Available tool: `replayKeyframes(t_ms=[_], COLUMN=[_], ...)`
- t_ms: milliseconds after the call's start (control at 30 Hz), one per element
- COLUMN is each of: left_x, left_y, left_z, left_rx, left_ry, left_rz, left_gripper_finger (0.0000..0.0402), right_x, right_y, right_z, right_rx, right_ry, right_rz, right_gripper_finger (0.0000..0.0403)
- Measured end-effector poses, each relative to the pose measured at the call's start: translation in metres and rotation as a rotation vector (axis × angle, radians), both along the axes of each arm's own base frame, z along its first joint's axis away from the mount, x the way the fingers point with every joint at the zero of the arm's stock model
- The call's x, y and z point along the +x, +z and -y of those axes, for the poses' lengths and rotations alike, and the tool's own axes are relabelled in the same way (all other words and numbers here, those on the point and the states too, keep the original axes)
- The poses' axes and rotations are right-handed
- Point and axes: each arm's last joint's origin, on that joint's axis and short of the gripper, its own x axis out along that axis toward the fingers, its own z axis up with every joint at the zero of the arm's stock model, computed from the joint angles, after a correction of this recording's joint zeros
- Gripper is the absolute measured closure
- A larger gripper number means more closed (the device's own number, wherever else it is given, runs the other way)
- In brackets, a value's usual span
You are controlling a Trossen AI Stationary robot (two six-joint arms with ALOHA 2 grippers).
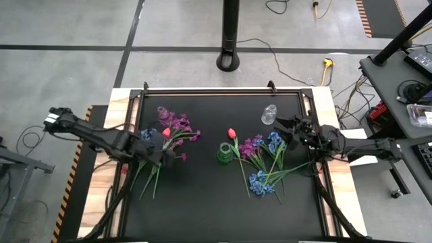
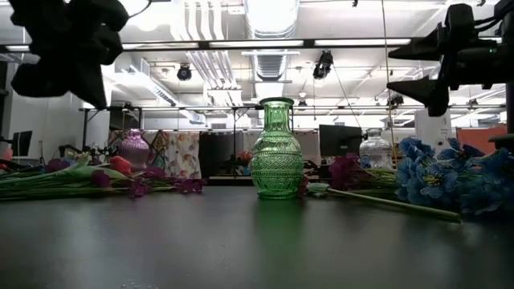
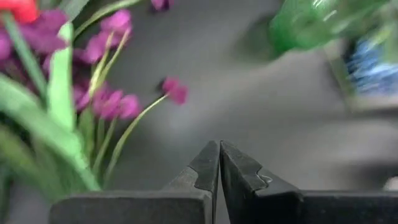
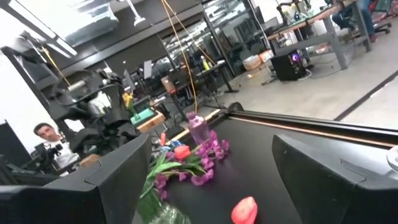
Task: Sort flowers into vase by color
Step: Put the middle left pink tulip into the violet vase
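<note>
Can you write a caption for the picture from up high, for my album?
Two robot arms hover over flowers scattered around a green vase, purple vase and clear vase.

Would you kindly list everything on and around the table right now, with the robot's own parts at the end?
green vase: one, green, mat centre
purple vase: one, purple, far left
clear vase: one, clear, far right
left flower pile: one, purple, red and blue, lying left of centre
right flower pile: one, blue, purple and one red tulip, lying right of the green vase
left gripper: shut, empty, over the left pile's stems
right gripper: open, empty, above the right pile
</note>
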Motion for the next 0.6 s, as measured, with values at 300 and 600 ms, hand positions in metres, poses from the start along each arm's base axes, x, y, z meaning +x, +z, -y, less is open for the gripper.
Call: replayKeyframes(t_ms=[300, 600], left_x=[0.029, 0.040], left_y=[0.003, -0.015], left_z=[0.016, 0.021], left_rx=[0.079, 0.125], left_ry=[-0.011, -0.009], left_rz=[-0.375, -0.582], left_gripper_finger=[0.0402, 0.0401], right_x=[0.002, 0.002], right_y=[-0.002, -0.002], right_z=[-0.001, -0.001], right_rx=[0.020, 0.028], right_ry=[0.027, 0.061], right_rz=[-0.016, -0.013], right_gripper_finger=[0.0078, 0.0078])
